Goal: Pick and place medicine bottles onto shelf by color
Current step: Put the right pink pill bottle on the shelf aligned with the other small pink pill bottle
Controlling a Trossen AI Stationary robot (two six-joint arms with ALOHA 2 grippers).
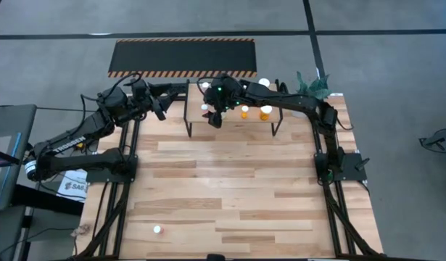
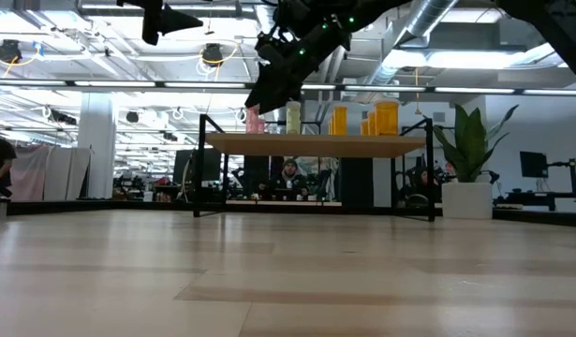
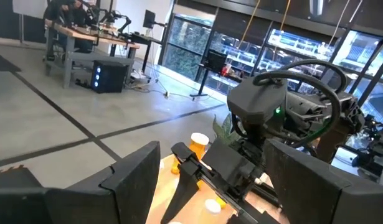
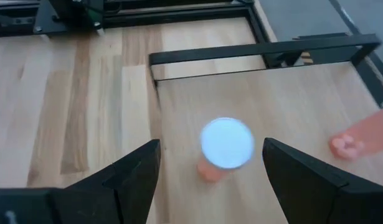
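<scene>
The shelf (image 1: 236,125) stands at the table's far middle; in the low view (image 2: 316,145) it carries a red-pink, a pale yellow-green and several orange medicine bottles, all upright on their bases. My right gripper (image 4: 211,149) is open above the shelf's left part (image 1: 215,116). Its fingers stand on either side of a red-pink bottle with a white cap (image 4: 225,144) without touching it. A second red-pink bottle (image 4: 347,144) stands close by. My left gripper (image 1: 162,107) is open and empty, raised beside the shelf's left end (image 3: 213,155). One lone bottle (image 1: 157,230) sits on the table near the front edge.
A white pot with a green plant (image 2: 470,201) stands at the shelf's right end (image 1: 313,83). A black mat with striped edges (image 1: 183,56) lies on the floor beyond the table. Orange bottles (image 1: 266,112) take up the shelf's right half. People sit in the room behind.
</scene>
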